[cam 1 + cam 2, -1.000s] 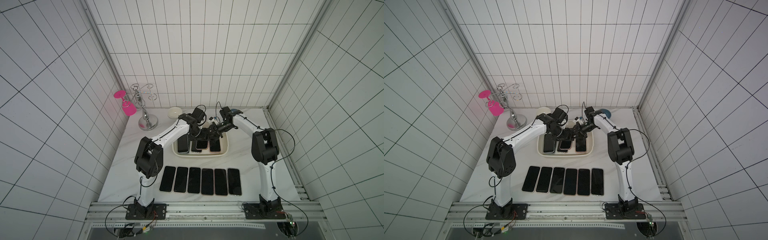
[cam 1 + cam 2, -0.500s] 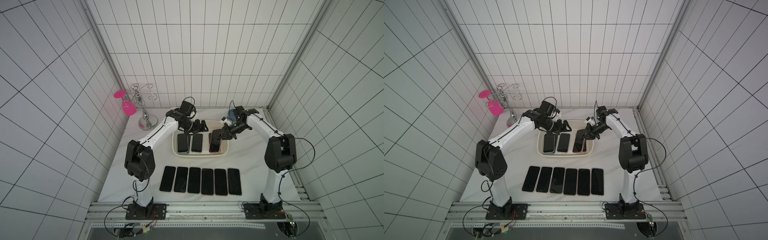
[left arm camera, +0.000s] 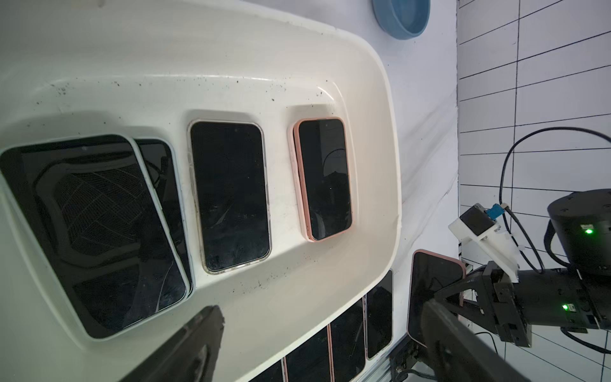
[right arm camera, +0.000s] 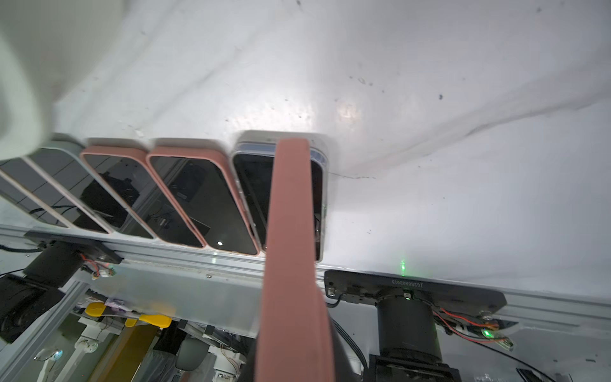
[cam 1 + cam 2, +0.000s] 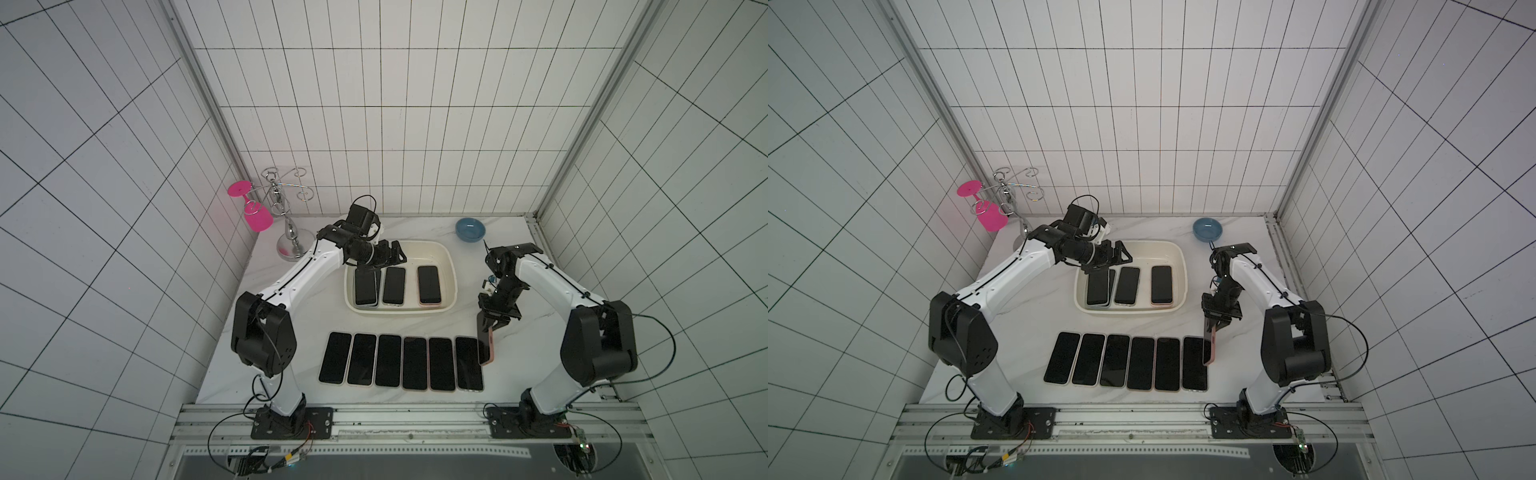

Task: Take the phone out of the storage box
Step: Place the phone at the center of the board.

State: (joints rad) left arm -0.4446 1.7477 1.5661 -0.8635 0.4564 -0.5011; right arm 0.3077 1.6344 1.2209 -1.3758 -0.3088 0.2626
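Right tool (image 5: 495,327) is clamped on the top end of the held phone (image 5: 486,347) (pink case). That phone is out of the storage box (image 5: 452,270), hanging on edge with its long axis near vertical and its screen toward the robot's left. Its lower end sits at the right end of the row of six phones (image 5: 388,359) on the bench (image 5: 528,353). In the right wrist view it overlaps the end phone (image 4: 251,198); I can't tell whether they touch.

Key relation: the free bench slot lies to the robot's right of that end phone, and the row's long axes run near-to-far. My read: shift right a touch, then tip it flat, parallel with the row. Otherwise it lands on its neighbour. The right arm is the near one and has the grip.

Left tool (image 5: 395,255) has its jaws spread wide and holds nothing. It hovers over the box's far left corner, above the stacked pair (image 5: 365,286). The middle phone (image 5: 394,285) and another pink one (image 5: 429,284) lie flat inside, so there is more to pull.
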